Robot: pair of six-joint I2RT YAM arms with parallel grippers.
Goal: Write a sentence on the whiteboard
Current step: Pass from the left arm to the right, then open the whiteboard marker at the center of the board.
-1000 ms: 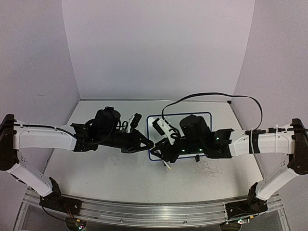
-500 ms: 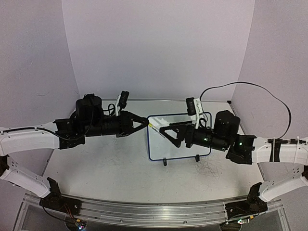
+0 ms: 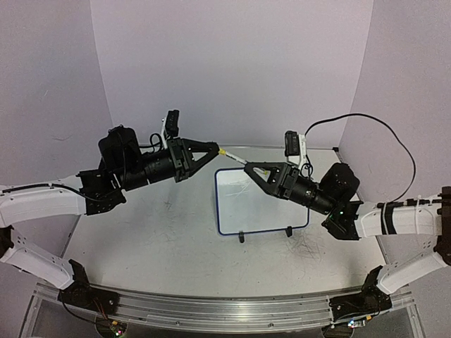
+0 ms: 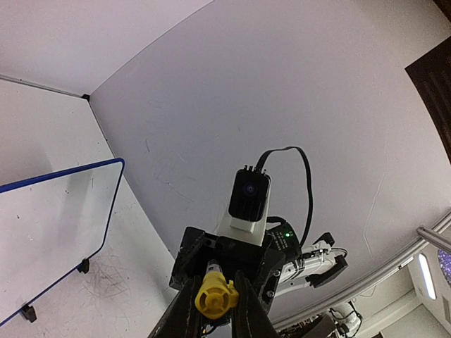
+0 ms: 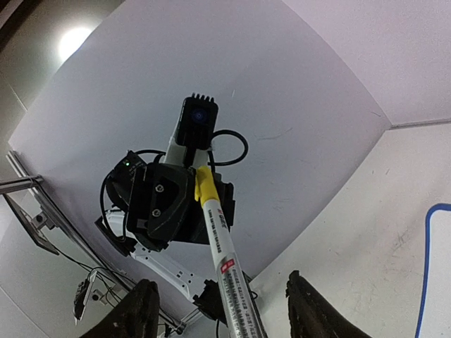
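- My left gripper (image 3: 215, 149) is raised off the table (image 3: 162, 239), jaws narrow, clamped on the yellow cap (image 4: 215, 297) of a marker (image 5: 224, 262).
- The marker runs straight out from it to my right gripper (image 3: 249, 168), tip to tip in the air.
- Right jaws are wide: fingers (image 5: 141, 310) stand either side of the marker body, not touching it as far as I can see.
- The whiteboard (image 3: 264, 204) stands on its feet on the table, below both grippers, mostly under the right one, just off to the side of the left.
- Board face looks plain white; can't tell any writing.
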